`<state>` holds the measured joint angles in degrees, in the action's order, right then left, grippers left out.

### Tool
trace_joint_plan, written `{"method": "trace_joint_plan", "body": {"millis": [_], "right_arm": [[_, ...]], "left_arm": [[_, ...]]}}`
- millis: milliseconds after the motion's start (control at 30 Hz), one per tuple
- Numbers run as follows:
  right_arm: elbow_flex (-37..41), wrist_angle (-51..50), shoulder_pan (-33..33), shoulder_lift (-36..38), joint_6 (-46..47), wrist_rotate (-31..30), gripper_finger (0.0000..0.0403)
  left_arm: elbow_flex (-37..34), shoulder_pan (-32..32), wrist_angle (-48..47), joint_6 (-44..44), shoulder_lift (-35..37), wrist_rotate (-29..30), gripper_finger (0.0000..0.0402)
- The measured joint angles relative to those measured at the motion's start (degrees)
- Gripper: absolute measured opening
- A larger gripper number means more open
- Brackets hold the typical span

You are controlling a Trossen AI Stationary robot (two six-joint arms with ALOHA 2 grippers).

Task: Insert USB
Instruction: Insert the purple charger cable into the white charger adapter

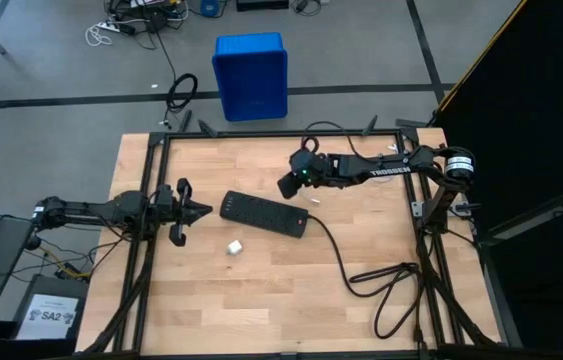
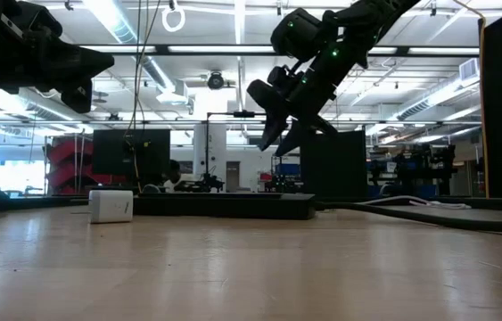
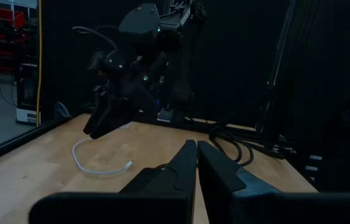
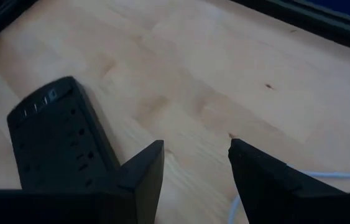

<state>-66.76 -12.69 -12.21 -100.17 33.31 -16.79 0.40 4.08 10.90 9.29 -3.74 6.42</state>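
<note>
Your right gripper point(image 4: 196, 165) hangs with jaws apart and empty just above the white USB cable point(image 3: 100, 165) curled on the bench point(image 1: 261, 290) beside the black power strip point(image 1: 263, 213), while your left gripper point(image 1: 201, 211), jaws together, waits at the bench's left edge.

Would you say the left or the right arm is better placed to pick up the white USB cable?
Right, probably. The right gripper hangs open beside the USB cable; the left gripper waits shut beyond the power strip.
</note>
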Motion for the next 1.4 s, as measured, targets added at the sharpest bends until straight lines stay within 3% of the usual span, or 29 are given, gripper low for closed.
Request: {"method": "trace_joint_plan", "body": {"millis": [233,767,1067,1400], "right_arm": [[0.0,-3.6,0.0,0.0,-3.5,5.0,0.0159],[0.0,-30.0,0.2,0.0,-7.7,7.2,0.0144],[0.3,-27.5,0.3,0.0,-15.6,7.5,0.0144],[5.8,-20.9,-1.8,0.0,-20.5,9.0,0.0144]], "left_arm": [[0.0,0.0,0.0,0.0,0.0,0.0,0.0001],[0.0,0.0,0.0,0.0,0.0,0.0,0.0001],[0.0,0.0,0.0,0.0,0.0,0.0,0.0001],[0.0,0.0,0.0,0.0,0.0,0.0,0.0001]]}}
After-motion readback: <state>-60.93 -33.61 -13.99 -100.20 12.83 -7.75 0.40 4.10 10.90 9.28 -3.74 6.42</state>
